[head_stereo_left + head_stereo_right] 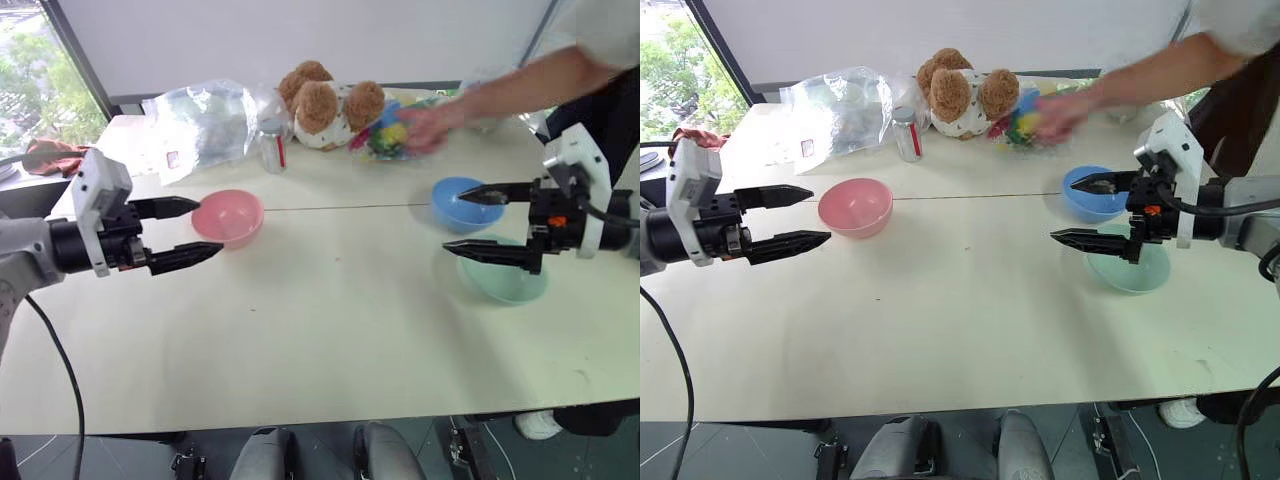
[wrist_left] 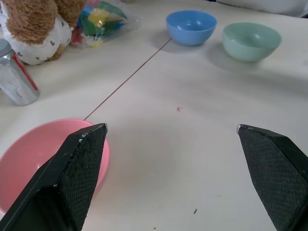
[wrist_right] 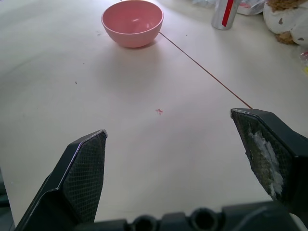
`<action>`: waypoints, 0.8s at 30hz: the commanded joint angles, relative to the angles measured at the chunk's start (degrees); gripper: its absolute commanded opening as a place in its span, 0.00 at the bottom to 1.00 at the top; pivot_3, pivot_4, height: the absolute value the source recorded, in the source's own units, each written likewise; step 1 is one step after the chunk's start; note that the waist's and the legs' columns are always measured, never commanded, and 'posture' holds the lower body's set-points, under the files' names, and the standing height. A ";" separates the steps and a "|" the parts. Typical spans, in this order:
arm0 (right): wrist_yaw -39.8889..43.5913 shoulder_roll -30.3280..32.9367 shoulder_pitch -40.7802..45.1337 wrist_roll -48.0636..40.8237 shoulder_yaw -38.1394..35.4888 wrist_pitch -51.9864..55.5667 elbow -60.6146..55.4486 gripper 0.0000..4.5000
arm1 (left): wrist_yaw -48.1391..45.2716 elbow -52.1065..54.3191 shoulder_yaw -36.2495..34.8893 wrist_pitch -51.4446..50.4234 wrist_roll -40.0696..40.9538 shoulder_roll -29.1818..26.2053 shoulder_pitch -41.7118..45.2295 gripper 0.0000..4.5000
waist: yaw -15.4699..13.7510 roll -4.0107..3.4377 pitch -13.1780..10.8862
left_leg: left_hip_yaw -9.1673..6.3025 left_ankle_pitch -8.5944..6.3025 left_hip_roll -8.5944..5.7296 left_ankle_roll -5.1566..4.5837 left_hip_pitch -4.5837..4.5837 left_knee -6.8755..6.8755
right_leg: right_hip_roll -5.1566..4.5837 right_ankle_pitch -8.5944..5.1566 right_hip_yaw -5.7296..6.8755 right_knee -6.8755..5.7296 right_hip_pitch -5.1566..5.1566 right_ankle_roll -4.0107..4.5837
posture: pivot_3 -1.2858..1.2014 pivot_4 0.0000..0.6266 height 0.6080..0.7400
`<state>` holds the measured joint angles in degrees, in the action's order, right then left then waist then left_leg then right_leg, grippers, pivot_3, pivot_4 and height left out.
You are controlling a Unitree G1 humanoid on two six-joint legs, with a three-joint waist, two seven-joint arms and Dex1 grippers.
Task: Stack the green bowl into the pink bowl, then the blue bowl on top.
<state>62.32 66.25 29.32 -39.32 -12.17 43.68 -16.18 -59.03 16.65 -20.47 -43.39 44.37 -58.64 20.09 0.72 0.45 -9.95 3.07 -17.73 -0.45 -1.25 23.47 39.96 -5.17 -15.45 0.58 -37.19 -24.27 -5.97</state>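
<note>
Both sets of jaws spread wide, nothing between them. Left gripper (image 1: 185, 232) hanging just beside the pink bowl (image 1: 228, 216), pointed inward. Right gripper (image 1: 1092, 212) poised above the table (image 1: 330, 330), between blue bowl (image 1: 1092, 193) and green bowl (image 1: 1128, 267) (probably lined up for the green one, first to move). All three bowls upright, apart, unstacked; blue and green close together on the right, pink well off to the left. Farther back, a person's hand (image 1: 428, 128) reaching toward the colourful toys by the teddy bear (image 1: 325, 103).
</note>
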 commanded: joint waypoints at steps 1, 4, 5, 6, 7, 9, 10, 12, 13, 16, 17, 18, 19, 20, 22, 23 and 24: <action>0.41 0.74 0.62 1.17 -1.37 -1.76 0.02 1.00 | -1.32 0.01 -0.80 1.55 0.06 -0.75 0.71 0.99 | 0.04 0.00 0.00 | 0.00 0.00 0.00 0.00 0.00 -0.01 | 0.00 0.00 0.00 0.00 -0.01 0.00 | 0.52 0.24 1.00; 0.66 0.71 0.57 1.21 -1.52 -1.69 -0.06 1.00 | -1.25 0.47 -0.37 1.31 0.99 0.02 1.76 0.99 | 0.01 -0.01 0.00 | 0.00 0.01 0.00 0.03 0.00 -0.05 | 0.00 0.00 0.00 0.00 -0.03 0.00 | 0.52 0.24 1.00; 0.78 0.69 0.50 1.19 -1.61 -1.69 -0.04 1.00 | -0.81 0.73 -0.27 0.87 1.42 0.34 2.22 0.99 | -0.01 -0.01 0.00 | 0.00 0.01 0.00 0.03 0.00 -0.05 | 0.00 0.00 0.00 0.00 -0.03 0.00 | 0.52 0.24 1.00; 0.82 0.61 0.26 1.34 -1.55 -1.84 -0.08 1.00 | -0.37 0.96 -0.11 0.52 1.73 0.77 2.57 0.99 | -0.02 -0.01 0.00 | 0.00 0.01 0.00 0.03 0.00 -0.05 | -0.01 0.00 0.00 0.00 -0.03 0.00 | 0.52 0.24 1.00; 0.80 0.51 -0.06 1.64 -1.38 -2.09 -0.14 1.00 | -0.08 1.14 0.15 0.51 1.69 1.12 2.64 0.99 | -0.01 -0.01 0.00 | 0.00 0.01 0.00 0.02 0.00 -0.05 | -0.01 0.00 0.00 0.00 -0.03 0.00 | 0.52 0.24 1.00; 0.49 0.24 -0.85 2.32 -0.94 -2.48 -0.49 1.00 | 0.24 1.44 0.83 1.19 0.79 1.73 2.03 0.99 | -0.02 -0.01 0.00 | 0.00 0.01 0.00 0.02 0.00 -0.05 | -0.02 0.00 0.00 0.00 -0.02 0.00 | 0.52 0.24 1.00; 0.31 0.16 -0.88 2.35 -0.85 -2.28 -0.51 1.00 | 0.23 1.47 1.03 1.38 0.44 1.75 1.83 0.99 | 0.00 -0.01 0.00 | 0.01 0.01 0.00 0.02 0.00 -0.05 | -0.02 0.00 0.00 0.00 -0.02 0.00 | 0.52 0.24 1.00; -0.22 -0.11 -0.02 2.75 -0.01 -1.82 -0.02 1.00 | -0.56 0.67 1.28 2.45 -0.75 1.20 1.39 0.99 | 0.05 -0.01 0.00 | 0.01 0.01 0.00 0.03 0.00 -0.05 | -0.02 0.00 0.00 0.00 -0.03 0.00 | 0.52 0.24 1.00; -0.24 -0.25 0.29 2.53 0.05 -1.54 0.19 1.00 | -0.69 0.50 1.44 2.93 -1.34 1.08 1.17 0.99 | 0.08 -0.01 0.00 | 0.01 0.01 0.00 0.03 0.00 -0.05 | -0.02 0.00 0.00 0.00 -0.04 0.00 | 0.52 0.24 1.00; -0.47 -0.72 1.47 1.70 -0.28 -0.75 1.16 1.00 | -1.13 0.71 1.80 4.12 -2.77 0.88 0.29 0.99 | 0.12 -0.02 -0.01 | 0.02 0.01 0.00 0.03 0.00 -0.06 | -0.02 0.00 0.00 0.00 -0.05 0.00 | 0.52 0.24 1.00; -0.46 -0.84 1.78 1.38 -0.51 -0.47 1.31 1.00 | -1.27 0.70 1.83 4.37 -3.02 0.92 0.13 0.99 | 0.11 -0.02 -0.01 | 0.02 0.01 0.00 0.02 0.00 -0.06 | -0.02 0.00 0.00 0.00 -0.05 0.01 | 0.52 0.24 1.00; -0.45 -0.95 1.99 1.10 -0.68 -0.25 1.39 1.00 | -1.26 0.63 1.89 4.57 -3.27 1.02 0.12 0.99 | 0.10 -0.02 -0.01 | 0.02 0.01 0.00 0.02 0.00 -0.06 | -0.02 0.00 -0.01 0.00 -0.05 0.01 | 0.52 0.24 1.00; -0.46 -0.97 2.12 0.93 -0.76 -0.06 1.37 1.00 | -1.24 0.55 1.97 4.73 -3.49 1.11 0.19 0.99 | 0.10 -0.02 -0.01 | 0.02 0.01 0.00 0.02 0.00 -0.06 | -0.02 0.00 0.00 0.00 -0.05 0.01 | 0.52 0.24 1.00; -0.44 -0.96 2.08 0.96 -0.70 -0.07 1.24 1.00 | -1.25 0.41 2.16 4.97 -3.72 1.18 0.30 0.99 | 0.01 -0.02 -0.01 | 0.01 0.01 0.00 0.02 0.00 -0.06 | -0.02 0.00 -0.01 0.00 -0.05 0.01 | 0.52 0.24 1.00; -0.58 -1.01 2.03 1.11 -0.51 -0.08 0.87 1.00 | -1.50 -0.06 2.63 5.72 -4.45 1.15 0.45 0.99 | -0.09 -0.02 -0.01 | 0.02 0.01 0.00 0.02 0.00 -0.06 | -0.03 0.00 0.00 0.01 -0.05 0.01 | 0.52 0.24 1.00; -0.79 -1.13 2.19 1.05 -0.44 0.08 0.58 1.00 | -1.71 -0.56 2.93 6.21 -4.96 1.12 0.64 0.99 | -0.07 -0.02 -0.01 | 0.02 0.01 0.00 0.02 0.00 -0.06 | -0.04 0.00 0.00 0.01 -0.04 0.01 | 0.52 0.24 1.00; -0.90 -1.18 2.29 0.99 -0.48 0.13 0.41 1.00 | -1.68 -0.92 3.37 6.54 -5.39 1.21 1.03 0.99 | -0.02 -0.02 -0.01 | 0.02 0.01 0.00 0.02 0.00 -0.06 | -0.04 0.00 0.00 0.02 -0.04 0.01 | 0.52 0.24 1.00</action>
<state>61.79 65.22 30.06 -37.48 -11.15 43.73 -14.45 -60.37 15.66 -16.67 -38.31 39.64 -56.82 20.04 0.70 0.42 -9.95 3.09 -17.72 -0.46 -1.23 23.47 39.90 -5.21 -15.46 0.57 -37.17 -24.31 -5.96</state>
